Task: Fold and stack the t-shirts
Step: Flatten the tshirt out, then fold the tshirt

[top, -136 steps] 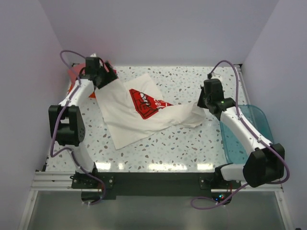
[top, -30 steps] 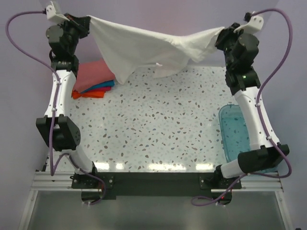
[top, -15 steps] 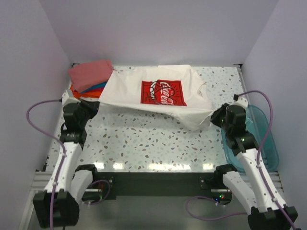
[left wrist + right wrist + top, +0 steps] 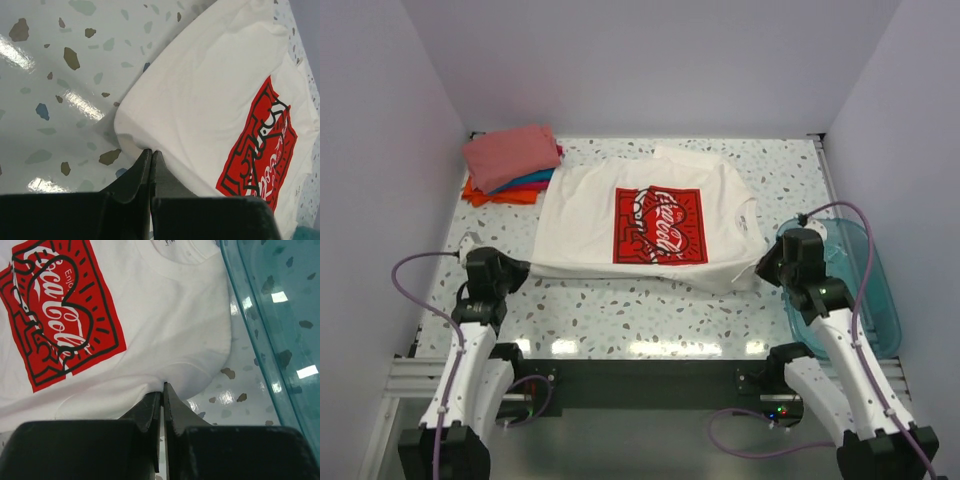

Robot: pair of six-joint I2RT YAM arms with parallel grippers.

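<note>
Top external alone shows folded stack (image 4: 510,160); wrist views show left tool (image 4: 151,152) and right tool (image 4: 163,387) clamped on white t-shirt (image 4: 578,228).

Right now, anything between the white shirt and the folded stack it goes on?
Nothing visible. The white shirt lies partly on the table beside the folded stack; left tool and right tool hold its near corners.
</note>
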